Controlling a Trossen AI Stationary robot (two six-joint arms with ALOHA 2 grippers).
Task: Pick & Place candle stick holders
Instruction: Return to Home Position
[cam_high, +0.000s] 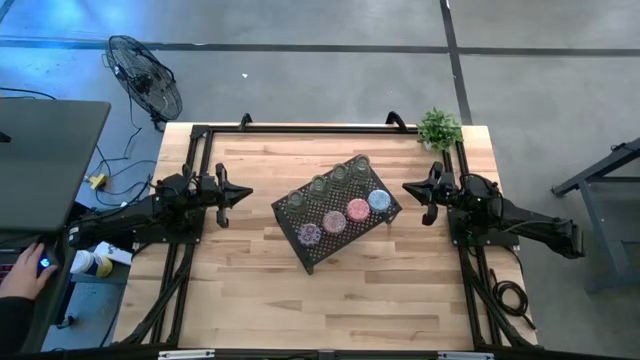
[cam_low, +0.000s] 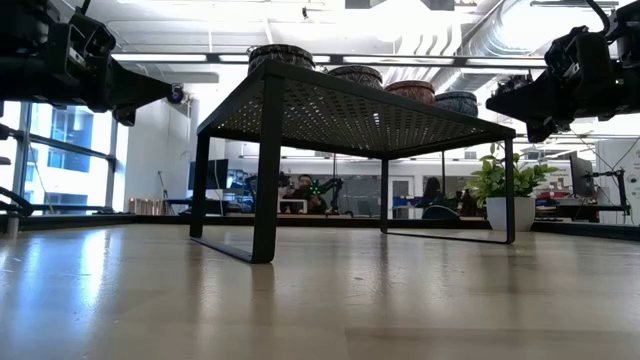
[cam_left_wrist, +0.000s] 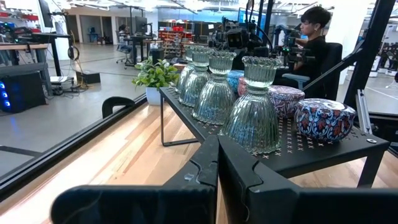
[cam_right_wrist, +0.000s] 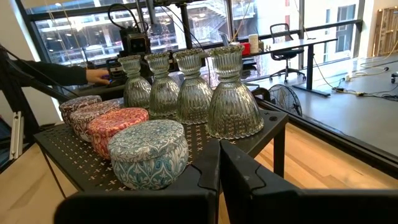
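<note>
A black mesh tray stands on legs at the table's middle, turned at a slant. On its mesh top stand several clear ribbed glass candle stick holders in the far row and several mottled pink, blue and purple round lidded tins in the near row. My left gripper hangs shut, level, left of the tray, pointing at it. My right gripper hangs shut, level, right of the tray, also pointing at it. Both are clear of the tray and above the tabletop.
A small green potted plant stands at the table's far right corner. Black frame rails run along the far and side edges. A fan stands on the floor beyond the far left corner. A person's hand rests at a desk on the left.
</note>
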